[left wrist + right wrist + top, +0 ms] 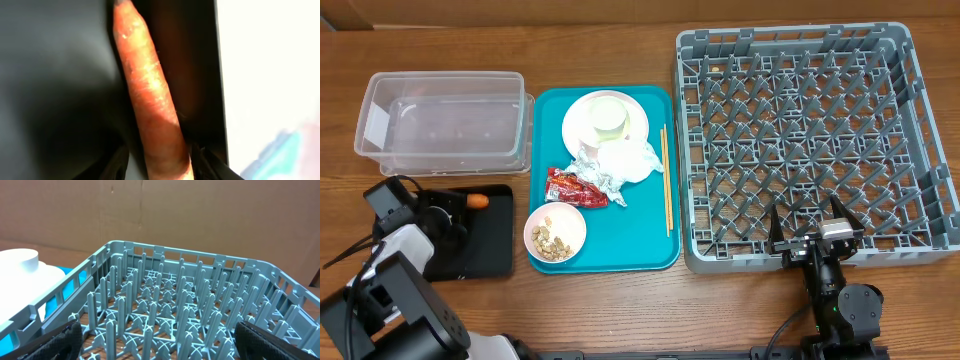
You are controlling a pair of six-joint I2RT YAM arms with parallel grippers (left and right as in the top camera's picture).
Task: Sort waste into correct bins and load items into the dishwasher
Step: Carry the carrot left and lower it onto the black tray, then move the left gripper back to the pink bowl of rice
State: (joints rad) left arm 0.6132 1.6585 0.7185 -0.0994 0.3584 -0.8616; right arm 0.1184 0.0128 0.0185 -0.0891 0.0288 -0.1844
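Note:
The orange carrot (476,200) lies in the shallow black tray (490,245), near its far edge. My left gripper (448,214) is right over it. In the left wrist view the carrot (150,95) runs between the two fingers (160,167), with a small gap on the left side, so the jaws look slightly open. The clear tub (442,122) stands behind the black tray. The teal tray (650,250) holds a plate with a cup (608,118), crumpled napkins (625,160), a red wrapper (575,187), a bowl of nut scraps (555,233) and chopsticks (665,180). My right gripper (817,238) is open and empty at the near edge of the grey dish rack (810,45).
The rack's upright pegs (175,305) fill the right wrist view between my open right fingers (159,335). A white dish (25,280) shows past the rack's left wall. Bare wooden table lies in front of the teal tray and the rack.

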